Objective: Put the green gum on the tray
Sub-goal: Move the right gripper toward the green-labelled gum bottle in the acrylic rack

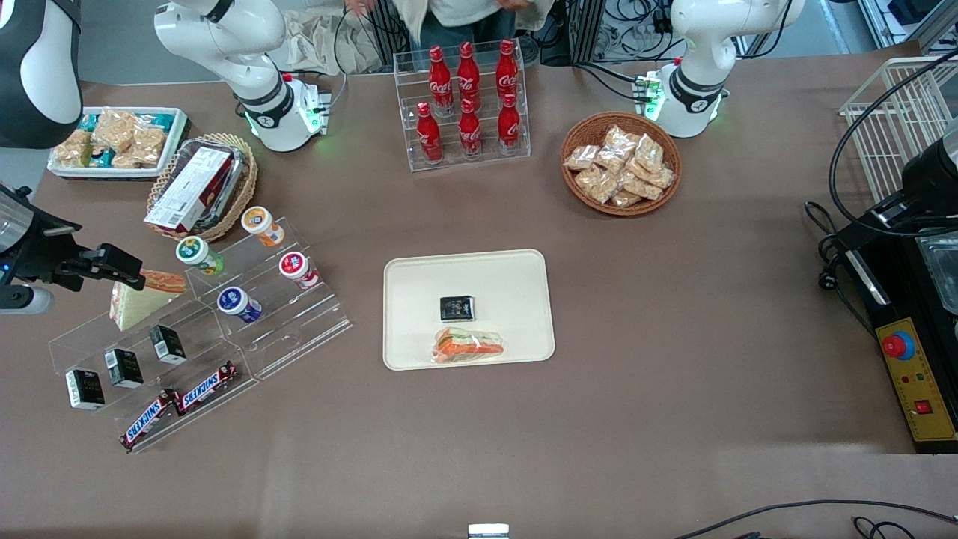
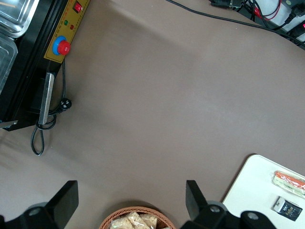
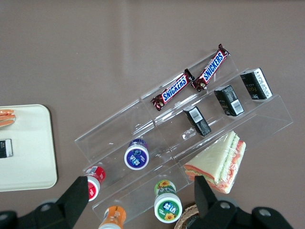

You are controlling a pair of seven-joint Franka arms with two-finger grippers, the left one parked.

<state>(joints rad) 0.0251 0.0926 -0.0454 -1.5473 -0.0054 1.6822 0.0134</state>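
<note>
The green gum has a green body and a white-and-green lid, and it lies on the upper step of a clear acrylic stand. My right gripper hovers above that stand, toward the working arm's end from the gum. It is open, its fingers spread wide with nothing between them. In the right wrist view the gum shows below the gap, close to one finger. The cream tray lies at mid-table and holds a black packet and a wrapped sandwich.
On the stand also lie orange, red and blue gums, a sandwich wedge, small black boxes and two Snickers bars. A wicker basket holding a box is beside the green gum. A cola rack stands farther back.
</note>
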